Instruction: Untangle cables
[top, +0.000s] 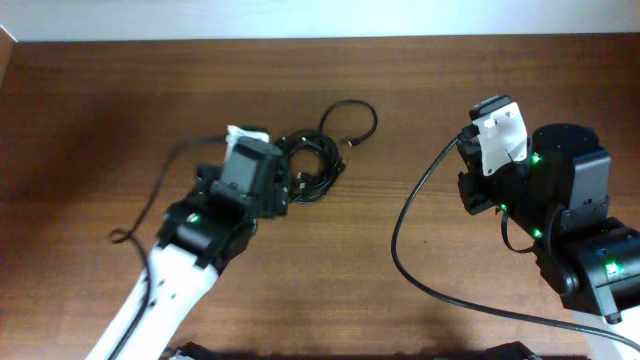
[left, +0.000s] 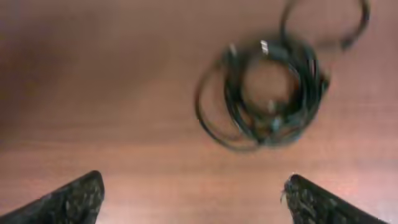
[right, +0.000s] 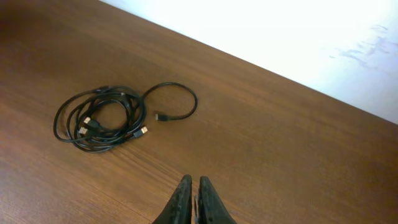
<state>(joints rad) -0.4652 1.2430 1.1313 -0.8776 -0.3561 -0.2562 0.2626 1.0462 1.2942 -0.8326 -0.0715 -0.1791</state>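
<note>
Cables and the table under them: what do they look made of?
Cables: thin black cords, likely rubber or plastic jacket, dull sheen, bending in loose loops. Plug ends: small, pale, glinting, probably metal. Table: brown with grain lines, wood or wood-look laminate; cannot tell which.

Smooth wood-grain table (right: 280, 149), matt cables (top: 315, 170)

Overhead view looks down at a slant on the brown wooden counter (top: 100, 100). Left wrist view sits close above the coiled thin black cables (left: 267, 93); right wrist view shares that coil, farther off, slanted.
</note>
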